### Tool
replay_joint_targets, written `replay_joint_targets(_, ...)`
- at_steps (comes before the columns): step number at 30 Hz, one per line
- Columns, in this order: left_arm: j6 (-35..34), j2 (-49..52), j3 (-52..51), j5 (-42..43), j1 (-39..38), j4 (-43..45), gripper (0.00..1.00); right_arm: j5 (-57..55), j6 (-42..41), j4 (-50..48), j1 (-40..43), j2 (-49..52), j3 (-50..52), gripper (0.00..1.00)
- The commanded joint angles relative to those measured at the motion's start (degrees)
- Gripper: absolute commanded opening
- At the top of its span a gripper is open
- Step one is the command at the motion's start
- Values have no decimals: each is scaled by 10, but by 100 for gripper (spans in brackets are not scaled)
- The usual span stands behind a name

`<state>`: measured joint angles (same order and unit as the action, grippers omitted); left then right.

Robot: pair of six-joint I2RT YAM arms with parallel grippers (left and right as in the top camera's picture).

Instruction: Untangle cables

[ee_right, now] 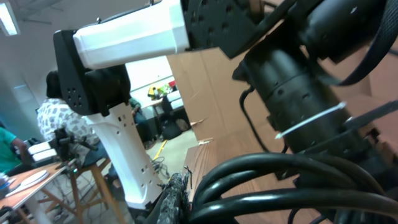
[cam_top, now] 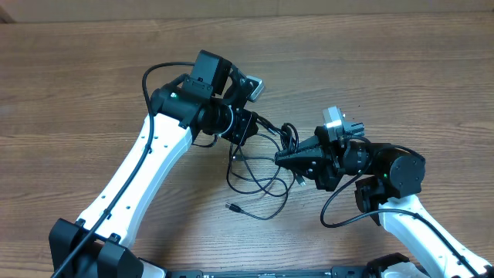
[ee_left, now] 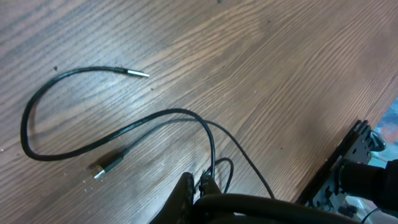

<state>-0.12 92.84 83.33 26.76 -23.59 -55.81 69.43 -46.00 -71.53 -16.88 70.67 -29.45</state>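
The thin black cables (cam_top: 262,166) lie in tangled loops on the wooden table between my two grippers. One free plug (cam_top: 230,207) rests toward the front. My left gripper (cam_top: 248,127) is shut on a cable at the left of the tangle. In the left wrist view its fingers (ee_left: 199,185) pinch a cord (ee_left: 212,146) that runs off over the table, with a metal-tipped end (ee_left: 140,73) and a USB plug (ee_left: 99,170) lying loose. My right gripper (cam_top: 281,158) is shut on the cables at the right of the tangle. Its fingers (ee_right: 181,186) are mostly hidden behind loops of the held cables.
The wooden table (cam_top: 386,69) stretches around the arms. The white left arm (cam_top: 147,166) crosses the left front, and the right arm (cam_top: 394,177) sits at the right front. A thick arm wire (cam_top: 340,212) loops beside the right arm.
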Motion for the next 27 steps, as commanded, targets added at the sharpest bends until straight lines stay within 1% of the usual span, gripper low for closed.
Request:
replay_joint_targets(1, -34, 16, -41, -85, 22, 2, 4, -11, 31, -32, -4, -24, -9, 4)
replay_joint_targets(5, -33, 16, -54, -49, 22, 1, 4, -44, 31, -25, 1, -24, -9, 4)
replay_joint_targets(8, -21, 16, -55, -8, 22, 2, 4, -57, 53, -5, 9, -24, -9, 4)
replay_joint_targets(11, 5, 16, -54, 56, 22, 3, 4, -83, 84, 48, 16, -24, -9, 4)
replay_joint_targets(14, 33, 16, -54, 116, 22, -2, 4, -134, 107, 116, 21, -24, -9, 4)
replay_joint_targets(16, 41, 16, -55, 122, 21, -9, 4, -176, 121, 153, 23, -24, -9, 4)
replay_joint_targets(20, 52, 16, -55, 123, 22, -29, 4, -257, 120, 197, 28, -24, -9, 4)
replay_joint_targets(23, 63, 16, -54, 123, 21, -43, 4, -327, 123, 248, 28, -24, -9, 4)
replay_joint_targets(27, 64, 16, -54, 123, 22, -46, 4, -383, 158, 321, 28, -24, -9, 4)
